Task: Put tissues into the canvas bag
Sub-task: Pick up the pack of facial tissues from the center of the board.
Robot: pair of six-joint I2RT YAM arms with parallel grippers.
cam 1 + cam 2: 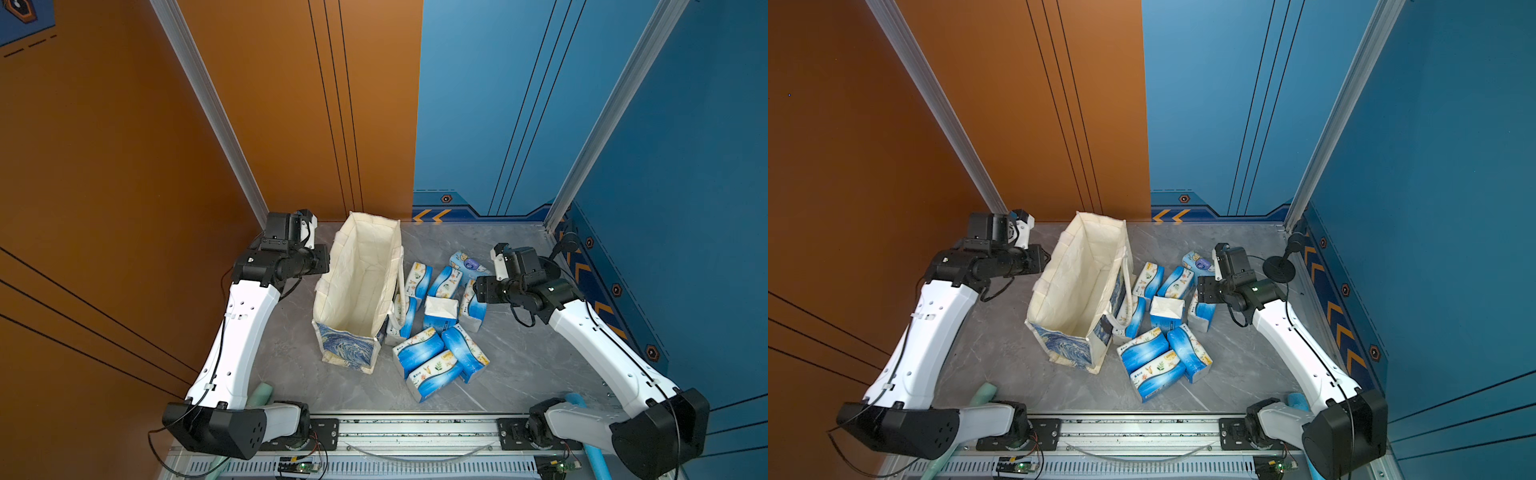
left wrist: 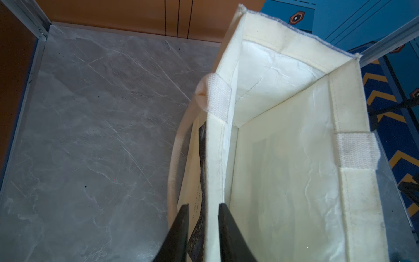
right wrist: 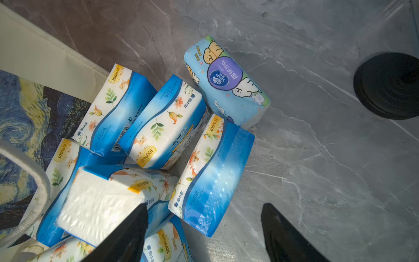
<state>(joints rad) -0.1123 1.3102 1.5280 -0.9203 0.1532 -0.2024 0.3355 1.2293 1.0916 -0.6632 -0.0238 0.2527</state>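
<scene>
On the worktop (image 1: 519, 353), middle toward the back edge, canvas bag (image 1: 345, 345) stood open; tissues (image 1: 440, 316) lay heaped against its right side. Rim-side, left gripper (image 2: 203, 204) straddled the bag wall, narrow gap, couldn't tell if clamped. Over the heap, right gripper (image 3: 205, 205) hovered, spread wide, holding nothing.

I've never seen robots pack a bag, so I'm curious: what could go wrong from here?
The canvas bag is soft; the left jaws straddle its rim, not yet pinching, so it might sag or tip. The tissues lie crowded together; the open right jaws above might drag neighbours along.
</scene>
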